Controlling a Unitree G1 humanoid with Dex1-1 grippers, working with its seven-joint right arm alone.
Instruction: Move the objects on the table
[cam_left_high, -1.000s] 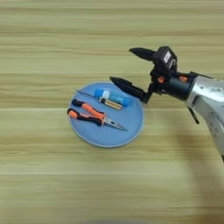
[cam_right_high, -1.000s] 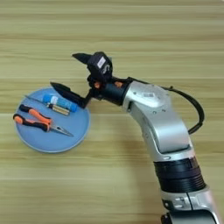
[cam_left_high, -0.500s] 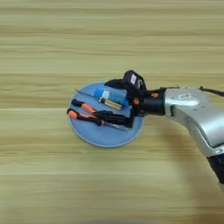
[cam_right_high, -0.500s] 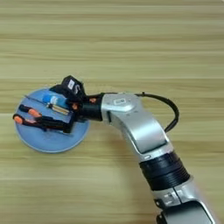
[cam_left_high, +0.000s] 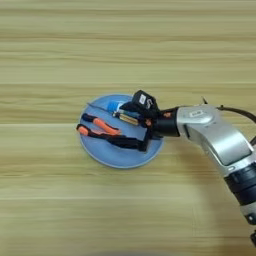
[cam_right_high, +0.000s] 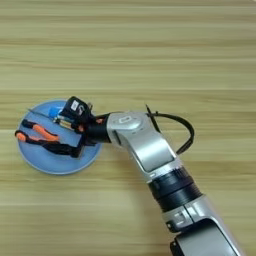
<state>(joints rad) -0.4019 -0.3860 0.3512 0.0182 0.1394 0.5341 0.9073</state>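
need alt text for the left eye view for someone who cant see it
A silver robot arm reaches in from the right, its black gripper over a round light-blue plate on a wooden table. On the plate lie orange-handled pliers, with a thin screwdriver and a blue tube near the far rim.

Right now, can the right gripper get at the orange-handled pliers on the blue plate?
Probably yes. The right gripper is already over the plate, its lower finger lying right beside the pliers. Nothing stands between them, though the screwdriver and blue tube crowd close.
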